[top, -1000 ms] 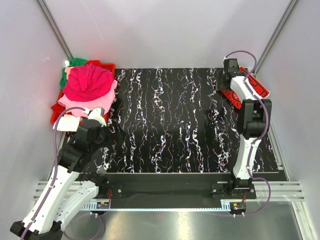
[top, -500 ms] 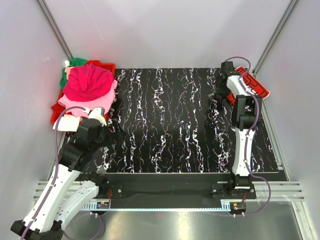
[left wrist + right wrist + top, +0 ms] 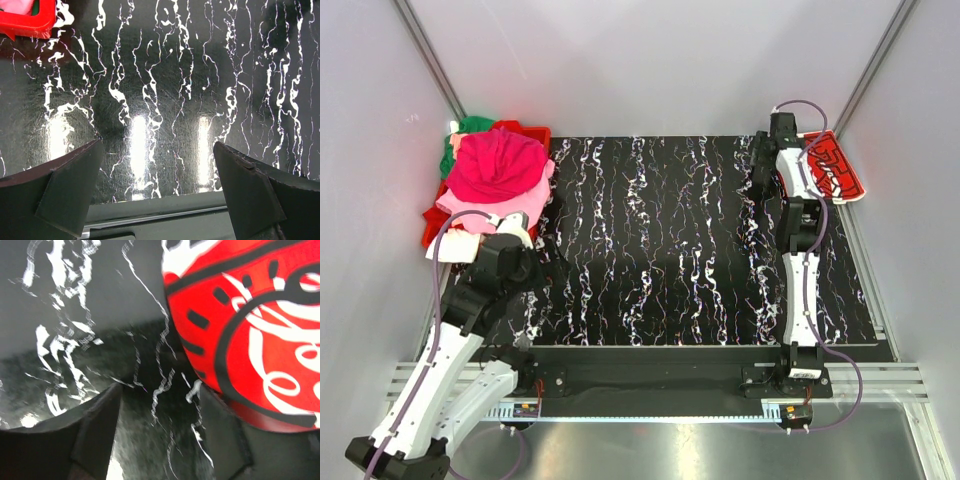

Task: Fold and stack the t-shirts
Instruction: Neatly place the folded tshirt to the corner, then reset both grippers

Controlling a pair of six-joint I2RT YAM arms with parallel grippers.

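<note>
Red t-shirt is shifting to the desk's (image 3: 670,250) far right edge as we are swinging our right end effector (image 3: 160,410), spread and empty, beside it, while the left end effector (image 3: 157,165) is hanging wide open and the other t-shirts (image 3: 498,170) are lying unfolded on the far-left bin (image 3: 532,132).
</note>
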